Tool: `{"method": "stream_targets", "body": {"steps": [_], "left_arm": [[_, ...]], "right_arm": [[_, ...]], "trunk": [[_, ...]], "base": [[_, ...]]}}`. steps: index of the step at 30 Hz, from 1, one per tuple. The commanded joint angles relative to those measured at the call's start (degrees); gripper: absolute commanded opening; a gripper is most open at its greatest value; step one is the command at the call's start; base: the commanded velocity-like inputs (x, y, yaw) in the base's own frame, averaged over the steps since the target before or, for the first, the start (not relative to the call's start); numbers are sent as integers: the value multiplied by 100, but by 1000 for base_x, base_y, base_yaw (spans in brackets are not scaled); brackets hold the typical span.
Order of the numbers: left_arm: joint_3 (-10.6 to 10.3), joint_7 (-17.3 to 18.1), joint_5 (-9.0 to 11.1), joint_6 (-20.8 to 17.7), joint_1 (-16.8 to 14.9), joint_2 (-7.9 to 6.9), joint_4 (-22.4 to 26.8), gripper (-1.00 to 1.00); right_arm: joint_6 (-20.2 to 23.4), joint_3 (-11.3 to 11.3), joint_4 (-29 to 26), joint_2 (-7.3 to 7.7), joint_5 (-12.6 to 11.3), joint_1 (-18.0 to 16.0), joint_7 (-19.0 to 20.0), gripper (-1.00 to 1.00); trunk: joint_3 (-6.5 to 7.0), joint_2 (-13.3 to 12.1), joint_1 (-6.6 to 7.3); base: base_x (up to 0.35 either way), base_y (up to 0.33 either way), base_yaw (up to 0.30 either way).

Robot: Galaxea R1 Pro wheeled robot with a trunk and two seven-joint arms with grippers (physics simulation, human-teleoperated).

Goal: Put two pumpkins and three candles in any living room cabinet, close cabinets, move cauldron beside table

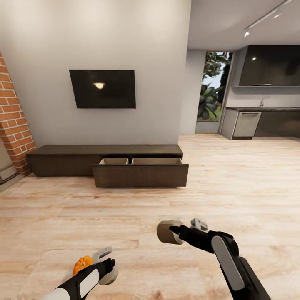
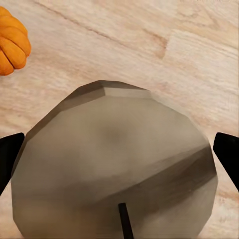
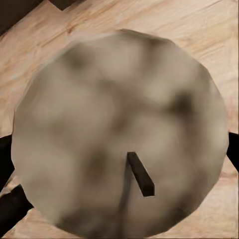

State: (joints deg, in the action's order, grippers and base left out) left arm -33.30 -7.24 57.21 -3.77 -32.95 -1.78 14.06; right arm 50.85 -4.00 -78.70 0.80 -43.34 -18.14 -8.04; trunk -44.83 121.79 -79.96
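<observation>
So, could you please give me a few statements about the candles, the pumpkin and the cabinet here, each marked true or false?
1. The cabinet has a drawer pulled open. True.
2. The right gripper is empty. False: it is shut on a candle.
3. The left gripper holds a candle. True.
4. The pumpkin lies inside the drawer. False: it rests on the floor beside the left gripper.
5. The open drawer already holds a candle. False: no candle shows in it.

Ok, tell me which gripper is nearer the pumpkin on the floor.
Left. The left gripper, shut on a candle, sits right beside the pumpkin; the right gripper with its own candle is farther off, toward the cabinet.
</observation>
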Motion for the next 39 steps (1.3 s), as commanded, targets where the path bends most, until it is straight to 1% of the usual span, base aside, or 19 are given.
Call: {"method": "stream_targets", "body": {"steps": [1, 5, 8, 10, 13, 15, 17, 20, 26, 32, 39], "left_arm": [[-51, -49, 37, -21, -1, -6, 18, -100], [-61, -50, 36, -21, -1, -6, 18, -100], [-62, -50, 36, -20, -1, -6, 18, -100], [-64, -50, 36, -24, -1, -6, 18, -100], [-63, -50, 32, -27, -1, -6, 19, -100], [-63, -50, 29, -27, -1, -6, 18, -100], [-64, -50, 27, -33, -1, -6, 18, -100], [-68, -48, 29, -36, -1, -1, 18, -100], [-71, -50, 32, -36, -1, 3, 20, -100], [-71, -49, 35, -35, -1, 3, 24, -100], [-71, -48, 36, -36, -1, 3, 22, -100]], "right_arm": [[-181, -11, 280, 24, -88, -5, -68, -100], [-965, -15, 1240, 65, -54, -7, -53, -100], [-1199, -22, 1561, 142, -49, -6, -39, -100], [-1271, -23, 1629, 205, -51, 15, -17, -100], [-1297, -29, 1665, 228, -52, 26, 66, -100], [-1302, -30, 1678, 233, -52, 33, 196, -100], [-1305, -31, 1693, 238, -48, 37, 417, -100], [-1306, -31, 1710, 245, -48, 39, 563, -100], [-1345, -62, 1830, 270, -44, 39, 600, -100], [-1960, -88, 2197, 271, -52, 39, 624, -100], [-2056, -104, 2276, 271, -54, 39, 621, -100]], "trunk": [[4, -38, 24], [38, -199, 112], [66, -319, 178], [87, -399, 222], [120, -520, 288], [144, -600, 332], [167, -680, 375], [203, -800, 441], [289, -1041, 573], [395, -1282, 705], [521, -1562, 859]], "base": [[0, 0, 114], [0, 0, 116], [0, 0, 115], [0, 0, 112], [0, 0, 85], [0, 0, 32], [0, 0, 10], [0, 0, 3], [0, 0, 0], [0, 0, 0], [0, 0, 0]]}}
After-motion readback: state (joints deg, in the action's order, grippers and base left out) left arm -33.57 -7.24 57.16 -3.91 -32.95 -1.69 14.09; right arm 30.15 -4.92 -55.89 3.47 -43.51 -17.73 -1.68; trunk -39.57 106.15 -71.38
